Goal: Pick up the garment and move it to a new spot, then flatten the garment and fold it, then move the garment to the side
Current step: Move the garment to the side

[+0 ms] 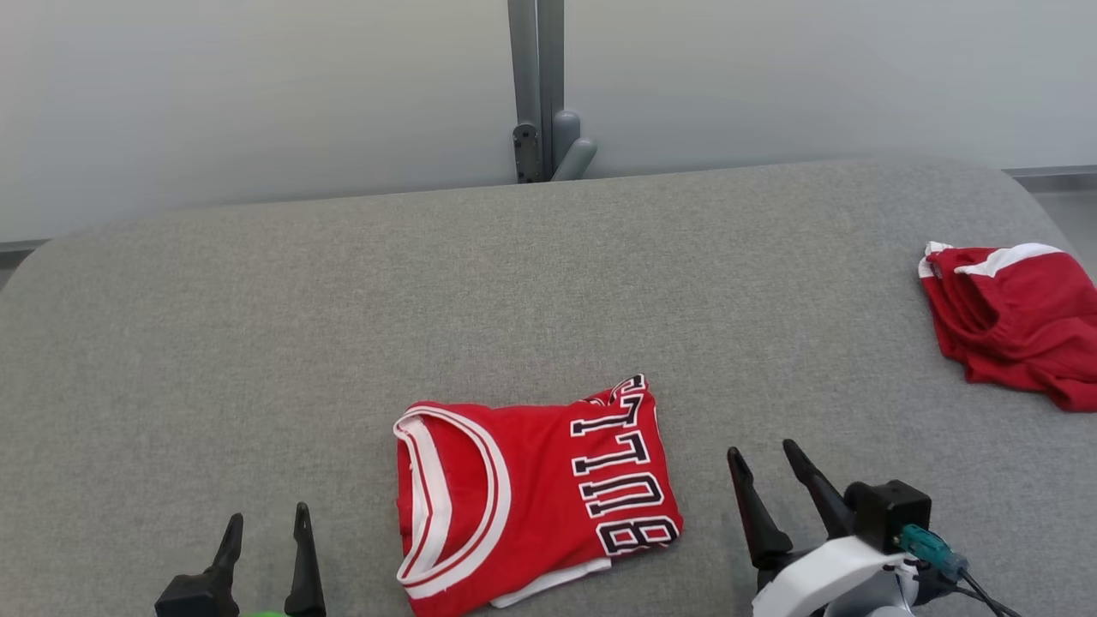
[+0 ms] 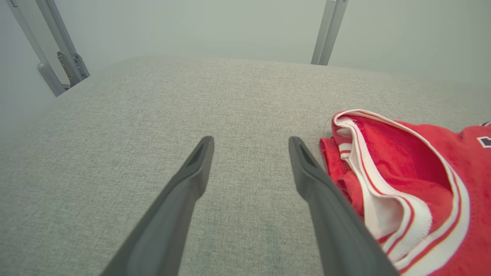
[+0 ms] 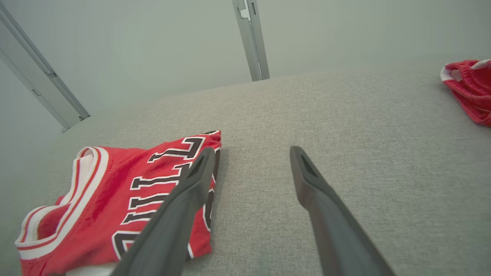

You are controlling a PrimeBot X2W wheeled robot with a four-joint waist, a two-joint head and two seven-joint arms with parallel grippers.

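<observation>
The garment (image 1: 531,493) is a red jersey with white trim and black lettering, folded into a compact rectangle near the front middle of the grey table (image 1: 343,300). My left gripper (image 1: 267,521) stands open at the lower left, apart from the jersey, with nothing between its fingers. In the left wrist view the jersey's collar (image 2: 402,184) lies just right of the left gripper (image 2: 251,143). My right gripper (image 1: 764,456) is open at the lower right, a short way from the jersey's lettered edge (image 3: 153,184). In the right wrist view the right gripper (image 3: 251,152) holds nothing.
A second red garment with white trim (image 1: 1016,317) lies crumpled at the table's far right edge, also seen as a red heap (image 3: 468,88). A grey metal post (image 1: 538,86) stands behind the table against a pale wall.
</observation>
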